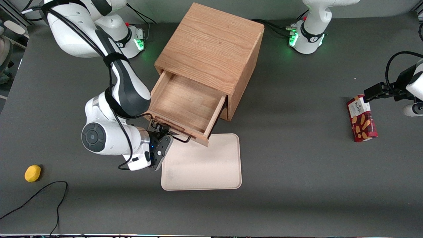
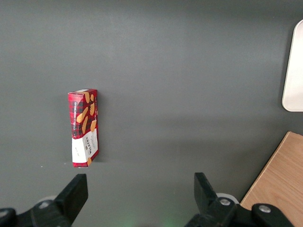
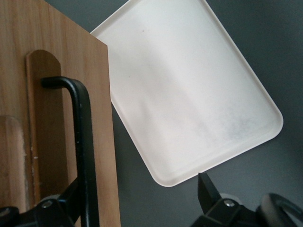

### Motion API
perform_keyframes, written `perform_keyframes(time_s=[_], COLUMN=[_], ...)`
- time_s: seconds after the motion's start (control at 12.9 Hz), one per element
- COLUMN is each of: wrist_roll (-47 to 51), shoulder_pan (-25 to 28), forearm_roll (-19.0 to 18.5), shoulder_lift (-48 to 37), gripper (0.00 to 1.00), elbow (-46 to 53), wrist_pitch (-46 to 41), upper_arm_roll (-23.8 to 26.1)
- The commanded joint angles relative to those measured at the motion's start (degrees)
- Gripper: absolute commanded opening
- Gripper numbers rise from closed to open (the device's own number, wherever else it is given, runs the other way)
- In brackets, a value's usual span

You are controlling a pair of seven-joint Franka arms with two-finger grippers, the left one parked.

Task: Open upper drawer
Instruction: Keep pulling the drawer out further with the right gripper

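The oak cabinet (image 1: 211,49) stands mid-table. Its upper drawer (image 1: 185,102) is pulled far out toward the front camera, an empty shallow oak tray. Its thin black wire handle (image 1: 181,139) sticks out from the drawer front over the edge of the tray below. My right gripper (image 1: 162,136) is at the handle's end toward the working arm. In the right wrist view the drawer front (image 3: 57,94) and the handle (image 3: 81,137) show. The gripper (image 3: 139,189) is open, its fingers wide apart, with the handle just inside one finger (image 3: 68,201). The lower drawer is hidden under the upper one.
A cream plastic tray (image 1: 201,163) lies in front of the drawer, partly under its front; it also shows in the right wrist view (image 3: 189,94). A yellow ball (image 1: 32,173) and a black cable (image 1: 39,195) lie toward the working arm's end. A red biscuit box (image 1: 362,118) lies toward the parked arm's end.
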Motion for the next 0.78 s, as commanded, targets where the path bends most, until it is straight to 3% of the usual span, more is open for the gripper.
perform_keyframes(time_s=[0.0,0.7], wrist_roll=[-1.31,-4.56], shoulder_pan=[-0.52,-1.49], forearm_roll=[-0.82,-0.91], shoulder_lift=[2.46,3.26], gripper=[1.0,1.0], elbow=[3.95,5.01], wrist_pitch=[-0.18,1.31], upper_arm_roll=[0.42,0.42])
